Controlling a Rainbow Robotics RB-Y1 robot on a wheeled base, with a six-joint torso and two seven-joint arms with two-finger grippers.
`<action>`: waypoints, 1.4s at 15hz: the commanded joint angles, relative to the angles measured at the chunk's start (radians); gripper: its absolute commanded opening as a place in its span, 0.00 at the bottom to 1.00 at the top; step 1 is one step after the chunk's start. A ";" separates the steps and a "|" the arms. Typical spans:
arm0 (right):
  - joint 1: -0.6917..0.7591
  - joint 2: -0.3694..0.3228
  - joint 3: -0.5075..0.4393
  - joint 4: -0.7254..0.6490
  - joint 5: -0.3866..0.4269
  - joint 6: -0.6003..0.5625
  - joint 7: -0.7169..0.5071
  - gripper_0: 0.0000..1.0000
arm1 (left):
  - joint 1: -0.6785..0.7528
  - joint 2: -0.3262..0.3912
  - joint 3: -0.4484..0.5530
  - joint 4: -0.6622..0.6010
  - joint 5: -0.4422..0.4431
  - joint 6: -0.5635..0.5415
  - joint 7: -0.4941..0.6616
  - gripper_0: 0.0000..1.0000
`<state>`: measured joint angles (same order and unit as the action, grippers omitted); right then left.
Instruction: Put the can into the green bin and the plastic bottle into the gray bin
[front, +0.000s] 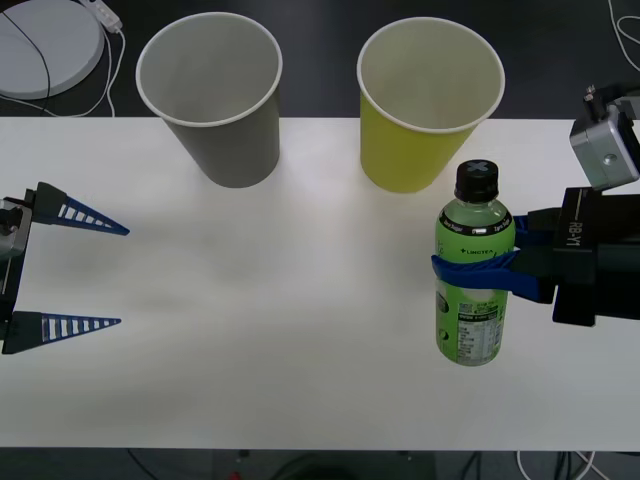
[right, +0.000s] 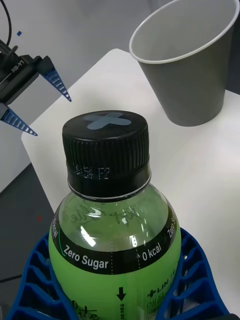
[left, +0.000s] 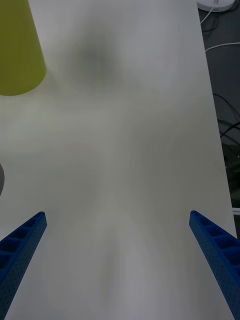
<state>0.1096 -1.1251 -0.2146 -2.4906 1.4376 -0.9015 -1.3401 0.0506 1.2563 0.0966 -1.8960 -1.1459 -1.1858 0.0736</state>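
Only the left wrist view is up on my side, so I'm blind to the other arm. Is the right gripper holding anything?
Observer: Yes, the right gripper is shut around the plastic bottle, which stands upright.
Operator: Where is it relative to the bins?
Observer: In front of the green bin, to its right; the gray bin stands left of that.
Operator: And my left gripper?
Observer: The left gripper is open at the table's left edge.

The plastic bottle (right: 115, 240), sitting between the right gripper (right: 117, 300) fingers, is showing "Zero Sugar" and "0 kcal" in white on its black label band, with "LINGTEA" partly showing lower down. A grey cross is marking its black cap. "RB-Y1" is showing on the right gripper's black housing and on the left gripper (right: 35, 102) opposite.
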 joint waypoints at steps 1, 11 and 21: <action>-0.067 -0.030 0.014 0.029 -0.013 -0.010 -0.010 0.00 | 0.000 0.000 0.000 0.000 0.000 0.000 0.000 1.00; -0.395 -0.047 0.109 0.139 -0.016 -0.149 -0.097 0.00 | 0.000 0.000 0.000 0.000 0.000 0.000 0.000 1.00; -0.843 -0.041 0.442 0.357 -0.011 -0.149 -0.097 0.00 | 0.000 0.000 0.000 0.000 0.000 0.000 0.000 1.00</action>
<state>-0.6931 -1.1674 0.1963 -2.1553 1.4243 -1.0509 -1.4367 0.0506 1.2563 0.0966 -1.8960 -1.1459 -1.1858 0.0736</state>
